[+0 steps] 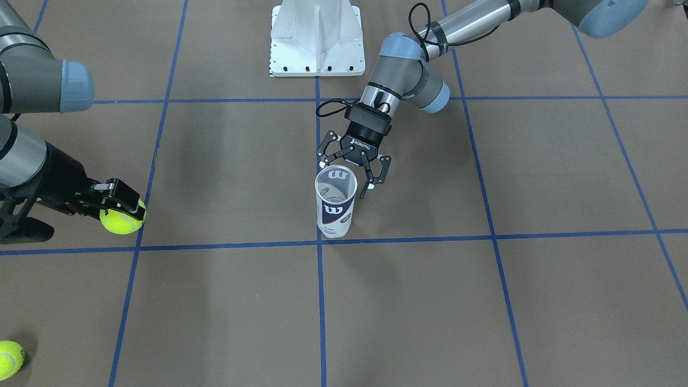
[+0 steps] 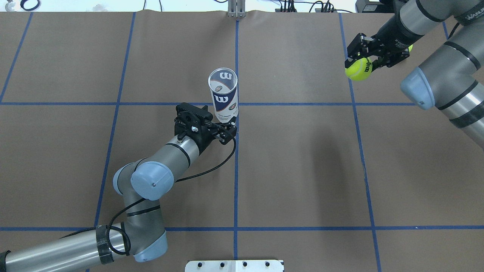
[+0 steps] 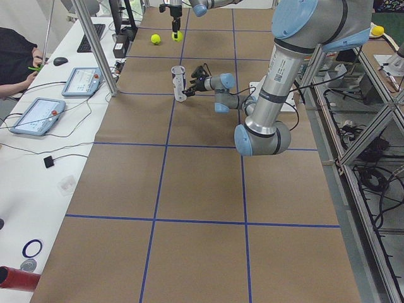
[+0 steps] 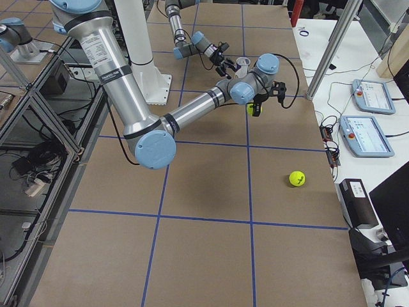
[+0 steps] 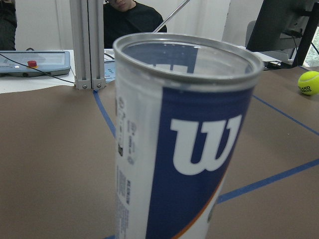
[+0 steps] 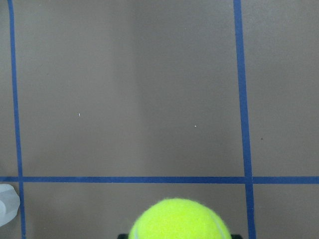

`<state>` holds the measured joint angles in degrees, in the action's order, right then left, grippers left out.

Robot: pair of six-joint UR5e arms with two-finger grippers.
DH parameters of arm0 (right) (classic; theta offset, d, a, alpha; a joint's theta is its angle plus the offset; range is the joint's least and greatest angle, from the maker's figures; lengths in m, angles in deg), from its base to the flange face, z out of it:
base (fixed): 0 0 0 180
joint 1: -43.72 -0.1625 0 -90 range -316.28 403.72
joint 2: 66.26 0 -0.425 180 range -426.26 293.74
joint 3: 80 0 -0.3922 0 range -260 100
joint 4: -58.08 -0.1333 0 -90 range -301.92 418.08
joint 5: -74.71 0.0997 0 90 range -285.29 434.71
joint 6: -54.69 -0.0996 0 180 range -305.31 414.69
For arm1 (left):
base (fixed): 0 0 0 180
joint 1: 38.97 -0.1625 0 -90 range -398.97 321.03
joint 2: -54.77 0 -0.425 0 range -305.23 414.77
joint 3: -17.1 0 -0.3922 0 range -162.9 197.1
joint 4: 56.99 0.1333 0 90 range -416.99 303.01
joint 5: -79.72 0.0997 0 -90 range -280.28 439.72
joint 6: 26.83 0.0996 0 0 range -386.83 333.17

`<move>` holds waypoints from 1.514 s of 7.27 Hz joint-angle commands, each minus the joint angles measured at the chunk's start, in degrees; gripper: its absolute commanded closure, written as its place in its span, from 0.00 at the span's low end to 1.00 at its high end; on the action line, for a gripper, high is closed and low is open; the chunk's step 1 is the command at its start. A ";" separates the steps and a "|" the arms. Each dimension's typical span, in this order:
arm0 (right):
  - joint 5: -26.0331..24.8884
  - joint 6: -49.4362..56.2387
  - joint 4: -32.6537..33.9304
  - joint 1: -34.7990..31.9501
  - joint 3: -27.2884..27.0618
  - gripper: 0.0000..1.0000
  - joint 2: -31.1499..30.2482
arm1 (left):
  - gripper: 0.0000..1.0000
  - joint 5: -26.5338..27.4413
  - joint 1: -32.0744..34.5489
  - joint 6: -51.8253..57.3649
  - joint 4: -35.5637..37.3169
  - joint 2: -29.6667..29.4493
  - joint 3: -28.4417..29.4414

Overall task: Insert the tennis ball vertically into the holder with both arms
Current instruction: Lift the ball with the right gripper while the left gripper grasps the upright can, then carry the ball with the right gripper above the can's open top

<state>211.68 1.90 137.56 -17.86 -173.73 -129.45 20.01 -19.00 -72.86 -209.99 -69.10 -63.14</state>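
Note:
The holder [image 1: 334, 207], a clear can with a navy-and-white label, stands upright and open-topped near the table's middle [image 2: 223, 94]. My left gripper [image 1: 346, 175] is open right behind it on the robot's side, fingers spread about as wide as the can; whether they touch it I cannot tell. The left wrist view is filled by the holder [image 5: 184, 144] and its silver rim. Far to the robot's right, my right gripper [image 2: 363, 62] is shut on a yellow tennis ball [image 2: 358, 69], held above the table. This ball [image 6: 180, 219] shows at the right wrist view's bottom edge.
A second tennis ball [image 1: 9, 359] lies loose near the table's far right corner [image 4: 296, 178]. The white pedestal [image 1: 316, 37] stands at the robot's edge. Tablets [image 3: 38, 115], a metal post [image 5: 88, 45] and a seated person [image 3: 16, 60] are beyond the far edge.

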 commanded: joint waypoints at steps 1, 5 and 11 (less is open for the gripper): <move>-0.31 -1.18 -0.03 0.76 0.04 1.00 0.70 | 0.01 0.13 0.33 -0.02 -0.02 -2.24 2.96; -0.92 -1.44 0.05 1.99 0.74 1.00 2.37 | 0.01 0.04 2.44 0.07 0.07 -3.22 5.44; -0.92 -4.33 -0.03 2.87 0.74 1.00 4.82 | 0.01 0.04 2.09 -0.02 -0.02 -6.02 7.54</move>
<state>210.83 -0.99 137.55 -15.42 -173.21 -125.92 20.05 -16.87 -72.91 -210.05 -74.14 -56.63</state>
